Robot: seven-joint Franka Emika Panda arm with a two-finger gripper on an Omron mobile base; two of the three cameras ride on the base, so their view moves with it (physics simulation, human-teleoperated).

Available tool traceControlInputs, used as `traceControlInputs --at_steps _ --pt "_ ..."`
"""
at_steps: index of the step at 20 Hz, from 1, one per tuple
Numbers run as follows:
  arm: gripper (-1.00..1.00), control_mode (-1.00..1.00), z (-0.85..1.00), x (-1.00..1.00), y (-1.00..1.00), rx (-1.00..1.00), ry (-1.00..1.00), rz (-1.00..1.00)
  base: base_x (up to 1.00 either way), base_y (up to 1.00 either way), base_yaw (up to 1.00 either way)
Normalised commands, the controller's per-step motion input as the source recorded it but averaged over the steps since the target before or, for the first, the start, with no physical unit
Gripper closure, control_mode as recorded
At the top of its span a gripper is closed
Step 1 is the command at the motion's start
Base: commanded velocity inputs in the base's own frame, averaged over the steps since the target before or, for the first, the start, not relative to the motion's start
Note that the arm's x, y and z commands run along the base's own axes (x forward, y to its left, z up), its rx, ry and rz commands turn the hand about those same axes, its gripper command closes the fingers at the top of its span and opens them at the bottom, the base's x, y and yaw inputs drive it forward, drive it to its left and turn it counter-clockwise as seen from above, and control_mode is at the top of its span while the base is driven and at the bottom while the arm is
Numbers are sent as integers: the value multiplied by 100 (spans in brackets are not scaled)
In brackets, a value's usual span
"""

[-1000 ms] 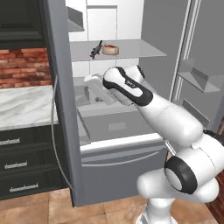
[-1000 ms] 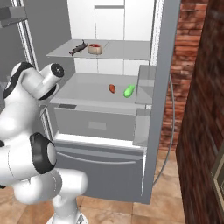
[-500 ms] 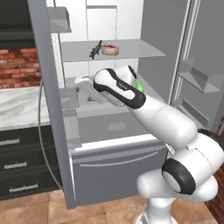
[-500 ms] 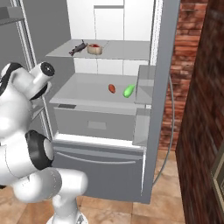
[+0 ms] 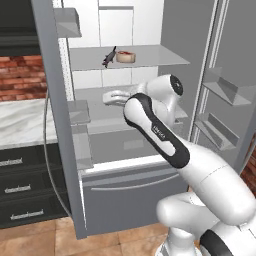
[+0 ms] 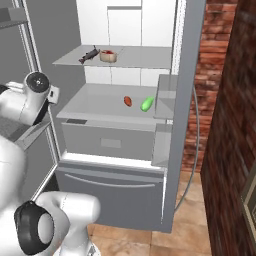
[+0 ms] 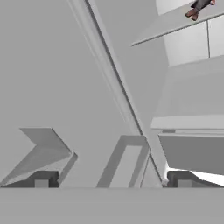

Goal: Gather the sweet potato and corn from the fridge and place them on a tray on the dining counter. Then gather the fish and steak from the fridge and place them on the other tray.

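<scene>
The tall grey fridge (image 6: 120,135) stands with both doors swung wide, and the small reddish-orange oval sweet potato (image 6: 128,101) lies on the middle shelf (image 6: 95,107), toward that shelf's right-hand side as seen from the right base camera. Just beside it, nearer the right edge, sits the corn (image 6: 146,104) in its bright green husk, its long axis running roughly front to back with a slight slant. The two do not quite touch.

The white arm's hand hovers at the left edge of that same shelf, so both vegetables lie off to its right and a little further in. From the hand camera, the pincer (image 7: 113,180) points at the grey inner face of the left door and the shelf's left corner, not at the food; its two dark tips stand wide apart with nothing between them.

My guess is the hand must swing rightward across the shelf, reaching the sweet potato first. The shelf between looks bare.

On the upper shelf (image 6: 135,59) rest a dark slender fish (image 6: 89,55) and a red steak (image 6: 107,55) with pale rim, close together near the left.
</scene>
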Motion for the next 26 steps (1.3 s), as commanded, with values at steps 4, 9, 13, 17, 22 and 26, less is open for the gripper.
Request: traceControlInputs --at_steps 4,9,13,17,22,26 --pt "-100 -100 40 -44 -86 -21 -16 -10 0 0 0" --pt "-100 -100 18 -41 -94 -16 -4 -16 0 0 0" --pt "-100 -100 1 -32 -78 -10 0 -26 0 0 0" --pt "-100 -100 -10 -25 -50 -10 0 -21 0 0 0" --pt "-100 -100 -37 -28 -39 -11 1 -8 0 0 0" --pt "-100 -100 -24 -23 -13 -3 5 0 0 0 0"
